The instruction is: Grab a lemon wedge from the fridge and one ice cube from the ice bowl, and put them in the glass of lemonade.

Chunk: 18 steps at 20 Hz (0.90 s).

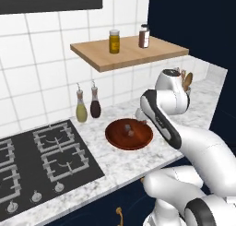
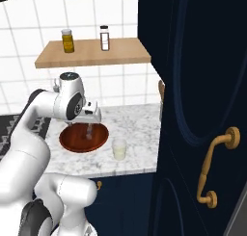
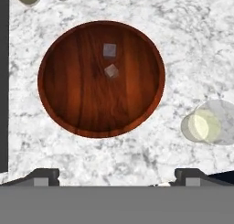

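No readable text shows; the shelf jars (image 1: 114, 41) seem to carry blank labels.

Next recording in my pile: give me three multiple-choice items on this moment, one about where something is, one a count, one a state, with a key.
1. Where does the glass of lemonade stand?
A. On the wooden shelf
B. On the marble counter beside the ice bowl
C. On the stove

2. How many ice cubes lie in the ice bowl?
A. Two
B. Four
C. None

3. How is the gripper at this moment?
A. Shut on an ice cube
B. Shut on the glass
C. Open, above the bowl, holding nothing

Key: 1 B, since the right base view shows the glass on the counter just next to the bowl's rim. 2 A, since the hand view shows two pale cubes near the bowl's middle. 3 C, since in the hand view the fingertips stand wide apart with nothing between them.
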{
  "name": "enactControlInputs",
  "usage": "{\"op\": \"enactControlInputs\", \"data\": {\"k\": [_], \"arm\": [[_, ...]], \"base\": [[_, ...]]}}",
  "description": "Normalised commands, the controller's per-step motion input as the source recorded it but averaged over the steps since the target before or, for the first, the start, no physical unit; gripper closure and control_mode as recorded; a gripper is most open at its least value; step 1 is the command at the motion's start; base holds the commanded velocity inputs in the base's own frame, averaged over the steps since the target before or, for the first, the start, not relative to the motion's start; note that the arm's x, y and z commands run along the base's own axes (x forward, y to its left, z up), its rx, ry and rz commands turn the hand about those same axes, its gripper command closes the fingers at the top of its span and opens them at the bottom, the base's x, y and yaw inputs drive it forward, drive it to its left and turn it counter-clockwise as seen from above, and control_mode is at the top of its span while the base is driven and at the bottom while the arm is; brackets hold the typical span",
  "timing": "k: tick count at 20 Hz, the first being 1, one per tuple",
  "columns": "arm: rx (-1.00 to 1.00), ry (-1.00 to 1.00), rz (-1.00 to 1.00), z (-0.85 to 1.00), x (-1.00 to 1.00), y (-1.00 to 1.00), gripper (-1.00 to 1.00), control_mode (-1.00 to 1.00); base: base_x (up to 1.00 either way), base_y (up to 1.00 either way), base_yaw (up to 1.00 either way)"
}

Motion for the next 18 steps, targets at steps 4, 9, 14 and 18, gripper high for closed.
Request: {"op": "enactControlInputs", "data": {"k": [4, 9, 14, 18], "arm": [[0.00, 0.00, 0.00, -0.61, 0.49, 0.33, -1.00, -1.00], [0.00, 0.00, 0.00, -0.52, 0.49, 0.34, -1.00, -1.00], [0.00, 0.00, 0.00, -0.22, 0.38, 0.14, -1.00, -1.00], [0.00, 0.00, 0.00, -0.25, 0.44, 0.00, -1.00, -1.00]], "base": [[0.00, 0.00, 0.00], [0.00, 0.00, 0.00], [0.00, 0.00, 0.00], [0.00, 0.00, 0.00]]}}
